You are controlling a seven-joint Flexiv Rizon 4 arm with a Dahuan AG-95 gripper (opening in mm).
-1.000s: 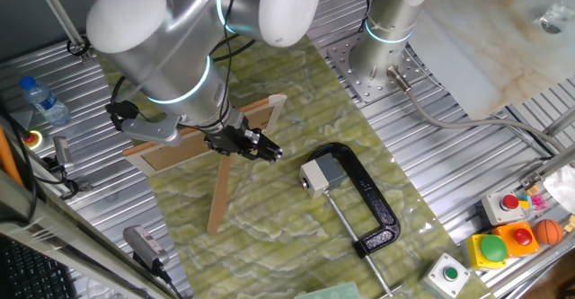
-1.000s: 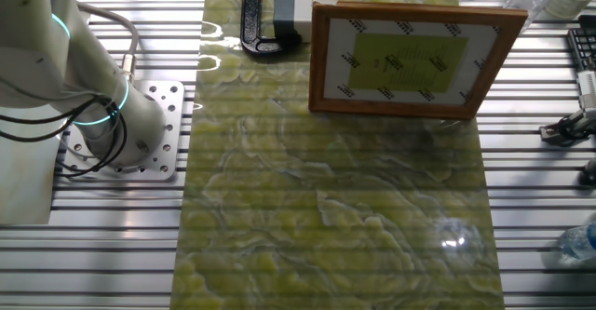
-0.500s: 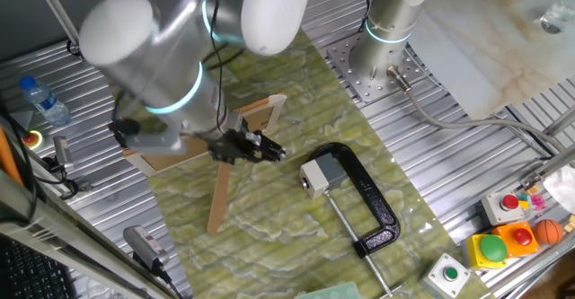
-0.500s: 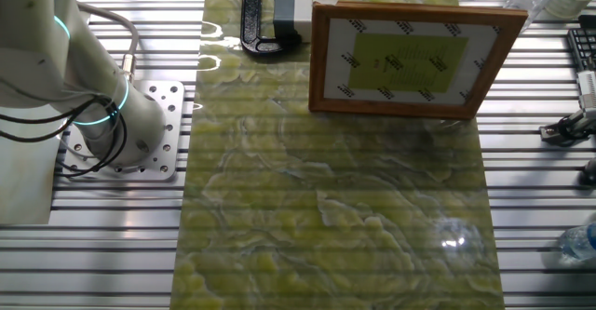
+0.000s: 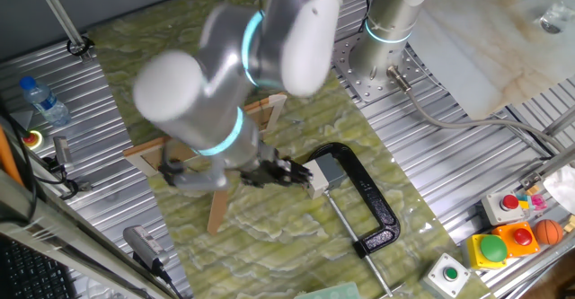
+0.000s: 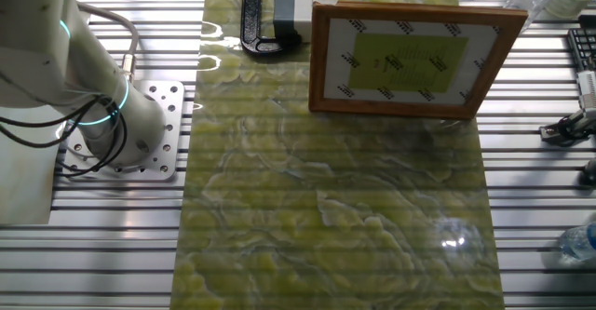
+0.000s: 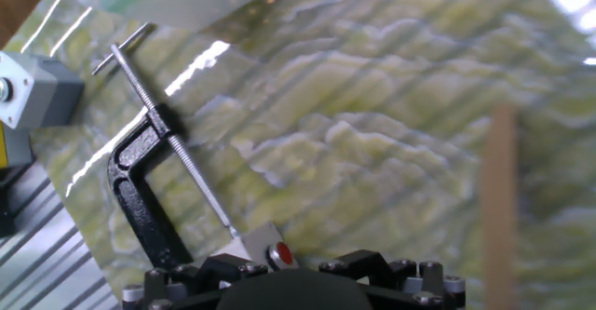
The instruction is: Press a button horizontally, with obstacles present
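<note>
The button box [image 5: 319, 175] sits on the tabletop [image 5: 269, 236] inside the clamp [image 5: 373, 205], whose screw runs away from it. The tool [image 5: 289, 171] is still well above the box, the frame panel [image 5: 260, 112] beyond it, strut leg [image 5: 218, 211] alongside.

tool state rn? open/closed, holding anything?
Tool: open. Nothing seen held; it is still well above the button.
</note>
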